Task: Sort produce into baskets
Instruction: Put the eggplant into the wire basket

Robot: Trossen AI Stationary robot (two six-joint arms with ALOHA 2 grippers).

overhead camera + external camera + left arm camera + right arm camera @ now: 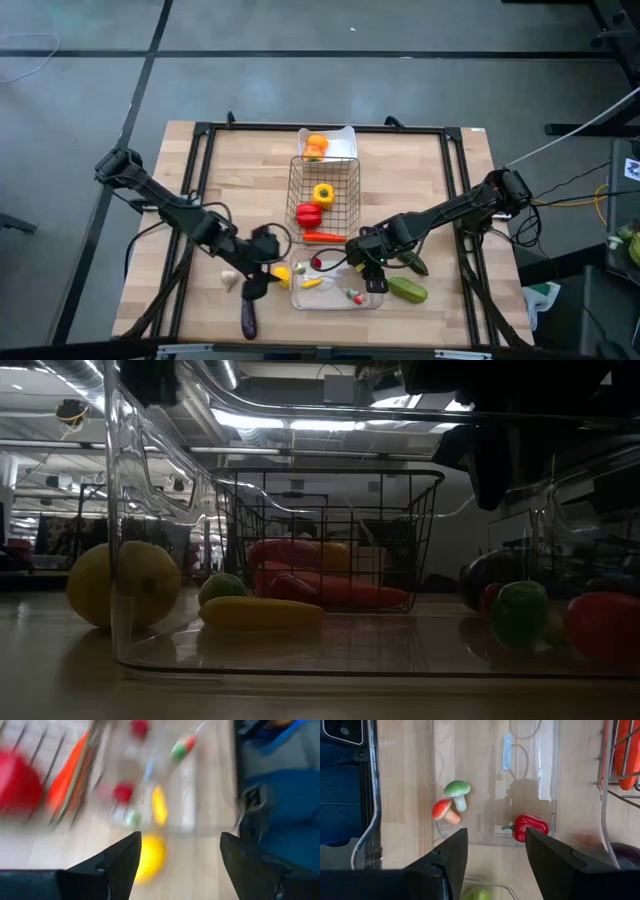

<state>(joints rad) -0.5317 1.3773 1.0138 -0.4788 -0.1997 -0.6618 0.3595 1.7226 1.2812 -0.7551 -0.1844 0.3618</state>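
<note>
My left gripper (268, 256) is open and empty just left of the clear plastic tray (300, 300). In the left wrist view, which is blurred, its fingers (180, 852) stand on either side of a yellow lemon (150, 856), not touching it. My right gripper (366, 270) is open and empty above the clear tray's right part. Its wrist view (496, 845) looks down on a small red pepper (530, 826) and two little mushroom-shaped pieces (451, 804) lying in the tray. The wire basket (345, 178) holds a yellow pepper (322, 193) and a red pepper (309, 215). The white tray (342, 135) holds orange peppers (316, 146).
A carrot (322, 237) lies along the basket's near side. Two green cucumbers (408, 290) lie right of the clear tray. A garlic (230, 279) and a purple eggplant (248, 318) lie near the front left. The table's black frame (200, 130) runs along its edges.
</note>
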